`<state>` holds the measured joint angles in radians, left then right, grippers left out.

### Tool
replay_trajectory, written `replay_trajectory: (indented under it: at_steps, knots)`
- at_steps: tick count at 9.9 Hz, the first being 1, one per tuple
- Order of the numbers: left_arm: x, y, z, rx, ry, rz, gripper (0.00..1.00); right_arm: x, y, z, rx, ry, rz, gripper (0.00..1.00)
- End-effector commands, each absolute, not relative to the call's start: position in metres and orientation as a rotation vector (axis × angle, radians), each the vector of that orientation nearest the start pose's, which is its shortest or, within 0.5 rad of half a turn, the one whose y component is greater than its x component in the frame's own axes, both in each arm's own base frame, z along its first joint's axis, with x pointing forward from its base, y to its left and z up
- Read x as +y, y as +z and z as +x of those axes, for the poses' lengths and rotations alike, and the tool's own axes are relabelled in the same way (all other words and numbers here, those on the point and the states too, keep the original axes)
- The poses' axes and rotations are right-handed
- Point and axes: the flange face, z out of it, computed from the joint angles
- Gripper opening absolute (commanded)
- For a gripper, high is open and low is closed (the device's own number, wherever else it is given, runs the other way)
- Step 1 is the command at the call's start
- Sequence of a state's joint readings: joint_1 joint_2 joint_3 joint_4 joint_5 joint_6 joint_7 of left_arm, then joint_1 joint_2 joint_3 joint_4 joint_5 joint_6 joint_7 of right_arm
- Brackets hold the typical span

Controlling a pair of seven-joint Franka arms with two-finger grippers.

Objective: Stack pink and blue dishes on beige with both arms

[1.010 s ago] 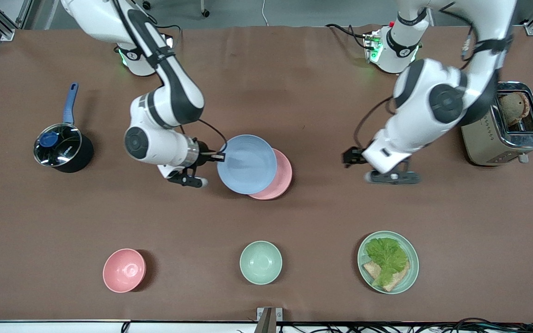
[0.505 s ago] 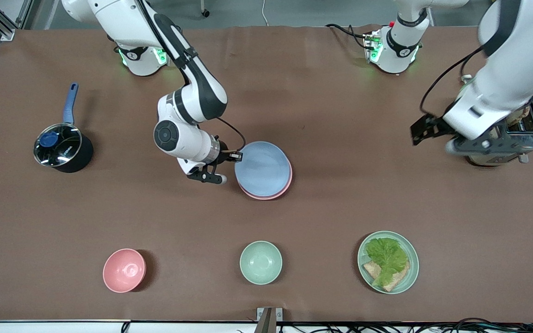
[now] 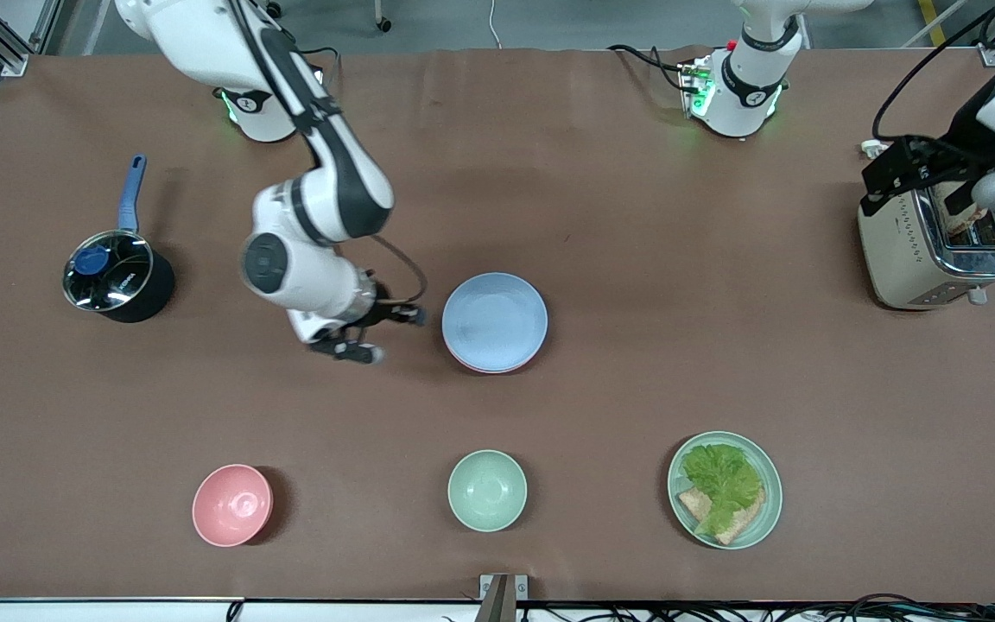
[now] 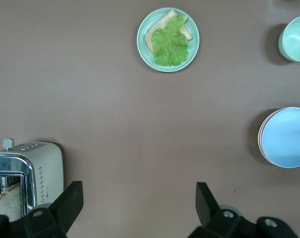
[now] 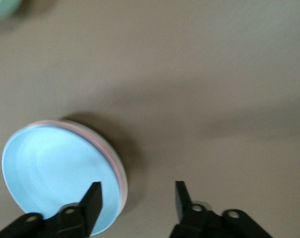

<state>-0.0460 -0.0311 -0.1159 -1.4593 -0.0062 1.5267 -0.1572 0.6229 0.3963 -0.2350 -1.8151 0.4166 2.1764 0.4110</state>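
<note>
The light blue plate (image 3: pixel 494 321) lies squarely on the pink plate (image 3: pixel 473 368) in the middle of the table. Only a thin pink rim (image 5: pixel 115 166) shows under the blue plate (image 5: pixel 55 173). A pale outer rim below it shows in the right wrist view; the beige plate is otherwise hidden. My right gripper (image 3: pixel 414 316) is open just beside the stack, toward the right arm's end, holding nothing (image 5: pixel 137 198). My left gripper (image 3: pixel 908 171) is open and empty (image 4: pixel 138 203), raised over the toaster's edge.
A toaster (image 3: pixel 938 250) with bread stands at the left arm's end. A black pot (image 3: pixel 117 276) with a blue handle sits at the right arm's end. Nearer the front camera are a pink bowl (image 3: pixel 231 504), a mint bowl (image 3: pixel 486 490) and a mint plate (image 3: pixel 761 510) with lettuce.
The right gripper slid the blue plate fully over the pink one, let go and drew back. The left arm swung away from the middle to over the toaster.
</note>
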Motion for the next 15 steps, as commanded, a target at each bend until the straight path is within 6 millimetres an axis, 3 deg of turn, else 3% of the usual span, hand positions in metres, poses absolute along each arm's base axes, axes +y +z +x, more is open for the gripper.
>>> replay_trajectory:
  at_steps: [1,2,4,5,8,10,11,12,15]
  knots:
    - [-0.088,0.697,0.530,0.002,-0.097,-3.146,1.00,0.178,0.433,0.590,0.365,0.089,-2.999,1.00]
    - [-0.087,0.705,0.529,0.005,-0.112,-3.152,1.00,0.155,0.470,0.593,0.372,0.038,-3.025,1.00]
    - [-0.087,0.701,0.530,0.025,-0.096,-3.171,1.00,0.104,0.537,0.588,0.432,-0.054,-3.061,1.00]
    - [-0.074,0.702,0.529,-0.014,-0.085,-3.204,1.00,0.054,0.569,0.581,0.522,-0.100,-3.012,1.00]
    - [-0.061,0.701,0.521,-0.046,-0.030,-3.214,1.00,-0.020,0.631,0.528,0.471,-0.058,-3.075,1.00]
    - [-0.055,0.697,0.523,0.022,-0.013,-3.210,1.00,-0.031,0.680,0.505,0.360,-0.031,-3.116,1.00]
    - [-0.056,0.696,0.523,0.067,-0.009,-3.205,1.00,-0.037,0.693,0.504,0.385,-0.032,-3.124,1.00]
    - [-0.056,0.696,0.523,0.085,-0.010,-3.200,1.00,-0.059,0.683,0.513,0.441,-0.021,-3.099,1.00]
    - [-0.068,0.692,0.521,0.119,0.016,-3.171,1.00,-0.060,0.676,0.524,0.433,-0.047,-3.100,1.00]
